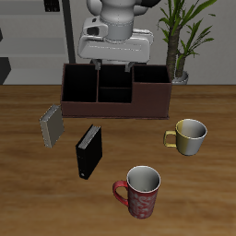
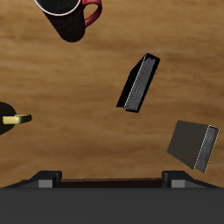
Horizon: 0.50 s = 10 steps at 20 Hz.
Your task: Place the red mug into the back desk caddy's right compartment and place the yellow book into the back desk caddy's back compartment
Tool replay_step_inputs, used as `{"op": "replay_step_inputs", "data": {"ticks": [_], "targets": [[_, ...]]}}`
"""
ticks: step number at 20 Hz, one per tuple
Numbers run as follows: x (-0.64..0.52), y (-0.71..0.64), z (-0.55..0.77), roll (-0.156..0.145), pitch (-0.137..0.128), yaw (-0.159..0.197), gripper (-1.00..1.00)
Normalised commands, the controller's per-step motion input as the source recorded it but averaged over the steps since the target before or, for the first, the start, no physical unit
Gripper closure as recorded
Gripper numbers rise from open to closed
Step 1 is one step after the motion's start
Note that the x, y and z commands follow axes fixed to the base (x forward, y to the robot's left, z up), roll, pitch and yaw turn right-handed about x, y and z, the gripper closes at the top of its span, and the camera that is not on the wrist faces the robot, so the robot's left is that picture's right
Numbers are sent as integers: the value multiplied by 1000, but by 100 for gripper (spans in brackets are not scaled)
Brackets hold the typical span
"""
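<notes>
Books (image 1: 88, 151) and mugs (image 1: 141, 192) before the caddy (image 1: 115, 90)

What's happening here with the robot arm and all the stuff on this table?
Nothing is being held yet. The gripper hangs above the long dark brown-maroon desk caddy at the table's back. The red speckled mug stands upright near the front edge, the small grey-tan book and a larger black book stand on the wooden table, and a yellowish-cream mug stands apart. Neither task item is in the caddy.

Robot arm (image 1: 118, 14): rounded white links with a dark grey joint band. Wrist block: pale grey-white, box-shaped. Gripper (image 1: 113, 66): two thin dark fingers (image 1: 96, 66); its underside is a black housing with two grey tabs.
</notes>
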Motion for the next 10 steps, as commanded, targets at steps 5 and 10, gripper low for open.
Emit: {"op": "replay_step_inputs", "data": {"ticks": [5,10], "targets": [[-8,11,1,-2,6,10,-100],[126,-67,3,-12,3,51,-100]]}}
